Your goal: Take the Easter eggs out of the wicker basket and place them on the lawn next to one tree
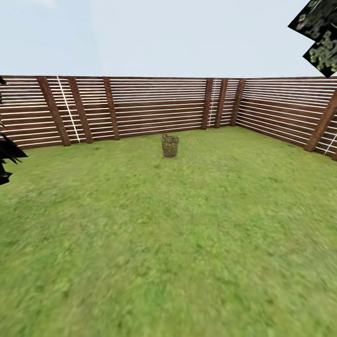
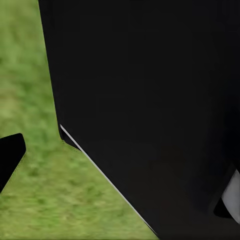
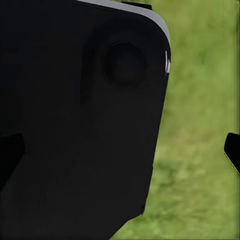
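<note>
In the left wrist view a dark fingertip [image 2: 10,160] of the left tool shows at the frame edge over grass, beside a broad black body; whether that tool is apart or together cannot be told. In the right wrist view a fingertip [image 3: 232,150] of the right tool shows likewise, its state also unclear. Well ahead on the lawn [image 1: 187,243] the basket [image 1: 170,145] stands upright, near the slatted fence [image 1: 154,105]. Its contents are too small to make out. Dark leaves [image 1: 320,32] hang at the upper corner.
</note>
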